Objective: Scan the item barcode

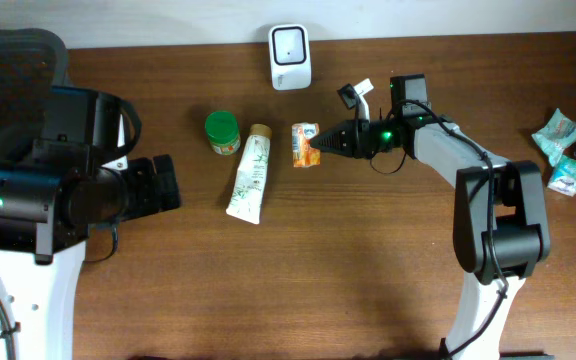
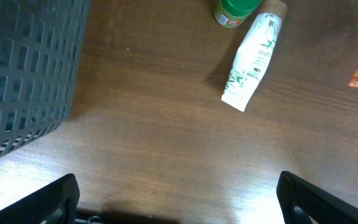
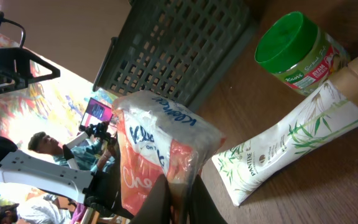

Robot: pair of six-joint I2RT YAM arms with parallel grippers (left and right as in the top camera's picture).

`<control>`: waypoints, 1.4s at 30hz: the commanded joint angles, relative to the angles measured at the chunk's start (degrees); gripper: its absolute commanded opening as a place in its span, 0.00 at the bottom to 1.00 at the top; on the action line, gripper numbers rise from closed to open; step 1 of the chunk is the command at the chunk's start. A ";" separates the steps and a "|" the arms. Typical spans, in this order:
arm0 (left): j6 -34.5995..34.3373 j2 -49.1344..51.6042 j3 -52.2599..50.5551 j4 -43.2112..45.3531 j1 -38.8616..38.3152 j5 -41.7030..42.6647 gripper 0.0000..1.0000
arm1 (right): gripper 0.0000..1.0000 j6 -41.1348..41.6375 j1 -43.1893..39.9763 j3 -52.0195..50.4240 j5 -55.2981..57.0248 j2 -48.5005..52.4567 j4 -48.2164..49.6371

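Basket point(image 2: 23, 68) is seen at 9 o'clock of left gripper point(image 2: 179, 208); its jaws are spread fully, nothing held. Right gripper point(image 1: 330, 143) is clamped tight on snack packet point(image 1: 305, 143), pinched at the tip, 9 o'clock side. Around the packet: tube point(image 1: 249, 175) at 8, scanner point(image 1: 290, 43) at 12, jar point(image 1: 222, 132) at 9.

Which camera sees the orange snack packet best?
The right wrist view: the orange snack packet looks big and close, pinched by the right gripper. Overhead shows it small, at the gripper's tip. The left wrist view catches only its edge at the frame's right side.
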 commanded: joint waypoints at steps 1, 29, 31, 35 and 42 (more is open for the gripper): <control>-0.59 -0.66 0.20 0.11 0.00 -0.20 0.99 | 0.04 -0.07 0.20 -0.28 0.50 0.68 0.37; -0.59 -0.66 0.20 0.09 0.00 -0.20 0.99 | 0.05 -19.87 13.16 11.39 95.69 -2.03 19.93; -0.59 -0.66 0.20 0.09 0.00 -0.20 0.99 | 0.04 -20.46 14.58 11.39 99.47 -1.44 25.00; -0.59 -0.66 0.20 0.11 0.00 -0.20 0.99 | 0.04 -10.62 16.00 11.41 100.83 -1.38 29.14; -0.59 -0.66 0.20 0.11 0.00 -0.22 0.99 | 0.04 -6.95 15.93 26.21 100.85 -0.02 11.26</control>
